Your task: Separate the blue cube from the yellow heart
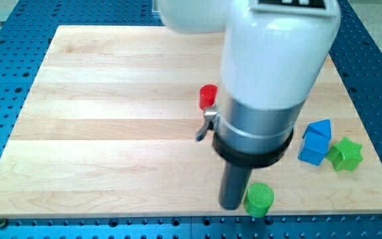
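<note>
The blue cube [312,151] lies at the view's right with a second blue block [319,129] touching its top side. No yellow heart shows in the view; the arm's white body [270,60] hides much of the board's upper middle. My tip [231,206] rests on the board near the view's bottom, just left of a green cylinder [258,199] and well left of the blue cube.
A green star [345,153] touches the blue cube's right side. A red block [208,97] sits at the board's middle, partly behind the arm. The wooden board [98,133] lies on a blue perforated table [377,66].
</note>
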Tool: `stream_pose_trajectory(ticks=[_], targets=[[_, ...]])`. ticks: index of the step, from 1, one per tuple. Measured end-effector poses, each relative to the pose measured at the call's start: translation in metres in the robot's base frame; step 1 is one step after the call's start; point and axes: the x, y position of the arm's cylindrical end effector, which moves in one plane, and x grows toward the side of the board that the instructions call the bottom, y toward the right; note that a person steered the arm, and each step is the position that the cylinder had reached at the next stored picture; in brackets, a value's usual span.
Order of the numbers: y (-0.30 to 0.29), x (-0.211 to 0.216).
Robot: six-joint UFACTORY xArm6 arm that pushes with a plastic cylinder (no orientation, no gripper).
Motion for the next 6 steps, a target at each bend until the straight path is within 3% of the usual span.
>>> stream_pose_trajectory(ticks=[2,4,5,6], targets=[[-0.02,0.001],[0.06,-0.001],[0.058,-0.026],[0.116,-0.038]])
